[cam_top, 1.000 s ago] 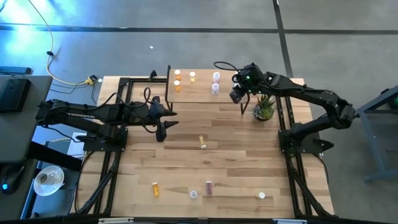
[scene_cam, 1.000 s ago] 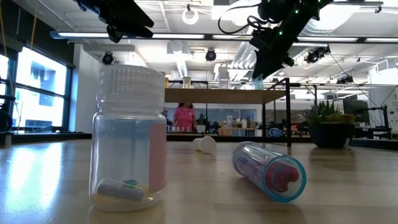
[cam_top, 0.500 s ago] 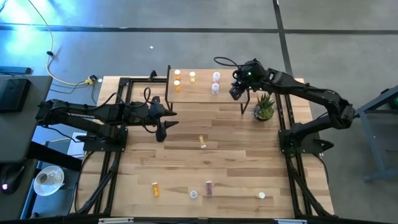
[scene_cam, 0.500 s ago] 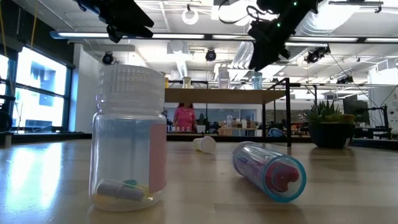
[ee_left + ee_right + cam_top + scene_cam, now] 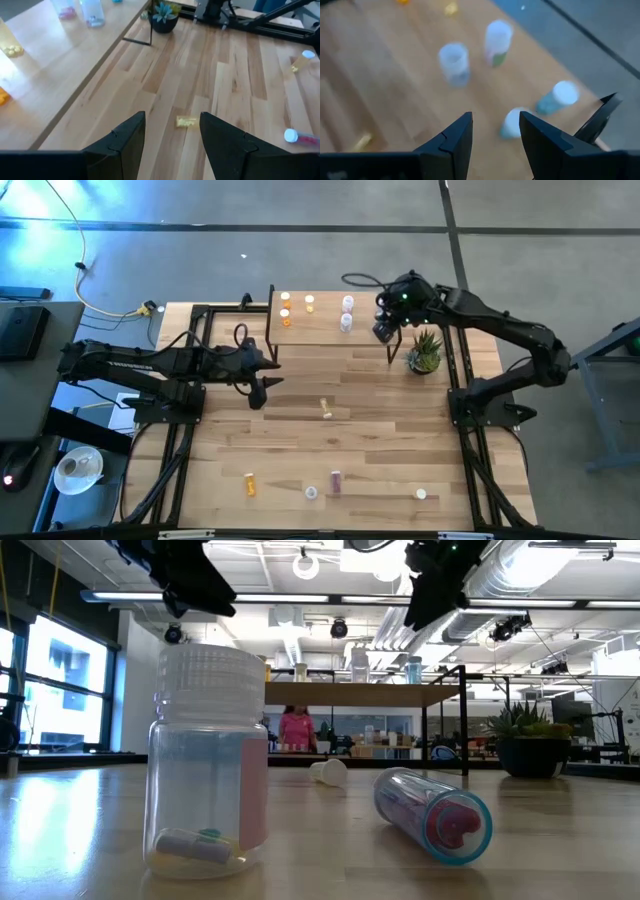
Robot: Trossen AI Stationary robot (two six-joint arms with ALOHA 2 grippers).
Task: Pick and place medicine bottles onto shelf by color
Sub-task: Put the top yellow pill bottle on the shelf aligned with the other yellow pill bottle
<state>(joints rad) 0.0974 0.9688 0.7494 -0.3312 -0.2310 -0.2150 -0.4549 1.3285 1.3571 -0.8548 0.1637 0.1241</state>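
The shelf (image 5: 320,332) stands at the table's far edge. On it are orange medicine bottles (image 5: 285,311) at its left end and pale ones (image 5: 347,312) toward the right. My right gripper (image 5: 383,332) hangs open above the shelf's right end. Beneath it are two pale bottles (image 5: 454,62) and two blue-green ones (image 5: 557,99), all standing on the wooden top (image 5: 395,80). My left gripper (image 5: 172,116) is open over the table's left middle. Beyond it a yellowish bottle (image 5: 186,121) lies on its side on the table.
A potted plant (image 5: 423,355) stands right of the shelf. Along the table's near edge are an orange bottle (image 5: 250,483), a white one (image 5: 312,492), a purple one lying down (image 5: 432,815) and one more (image 5: 421,493). A person stands in the room far behind.
My right gripper has risen straight up from the shelf's right end. A blue-green bottle stays standing on the shelf below it.
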